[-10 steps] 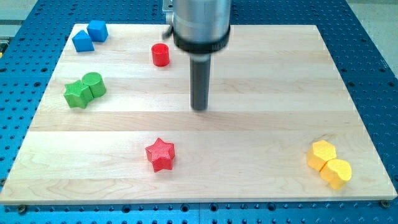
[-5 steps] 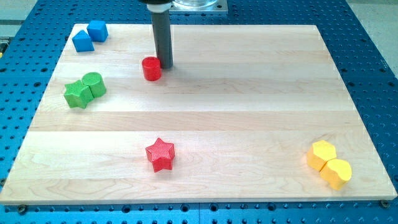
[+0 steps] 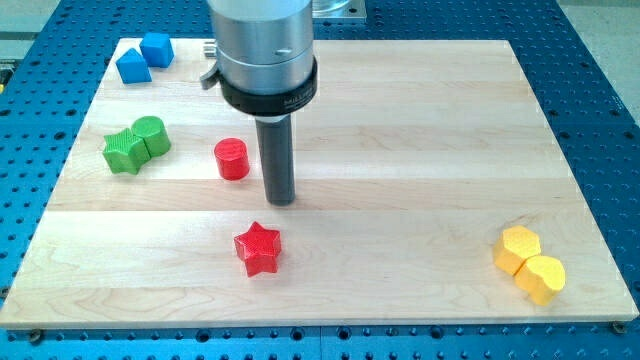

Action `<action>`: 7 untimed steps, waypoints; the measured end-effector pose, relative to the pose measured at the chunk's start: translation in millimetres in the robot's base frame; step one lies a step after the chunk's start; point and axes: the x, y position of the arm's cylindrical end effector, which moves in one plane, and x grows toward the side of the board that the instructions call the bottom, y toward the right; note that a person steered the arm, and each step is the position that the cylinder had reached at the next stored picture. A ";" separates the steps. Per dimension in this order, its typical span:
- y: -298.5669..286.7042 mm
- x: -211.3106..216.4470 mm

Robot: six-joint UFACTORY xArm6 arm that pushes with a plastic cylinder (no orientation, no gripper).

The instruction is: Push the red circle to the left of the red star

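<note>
The red circle (image 3: 231, 159) stands on the wooden board at centre left. The red star (image 3: 258, 248) lies below it, a little to the right, near the view's bottom. My tip (image 3: 280, 201) rests on the board just right of the red circle and slightly lower, with a small gap to it. The tip is above the red star and slightly to its right.
Two green blocks (image 3: 135, 144) sit touching at the view's left. Two blue blocks (image 3: 144, 57) sit at the top left corner. Two yellow blocks (image 3: 529, 263) sit at the bottom right. The board's edge (image 3: 320, 322) runs along the view's bottom.
The red circle has moved down and left from near the top. My tip went up to it, then came down alongside it to its right.
</note>
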 end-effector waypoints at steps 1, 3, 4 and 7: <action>-14.3 -74.2; -61.2 -22.7; -41.9 35.8; -46.9 56.4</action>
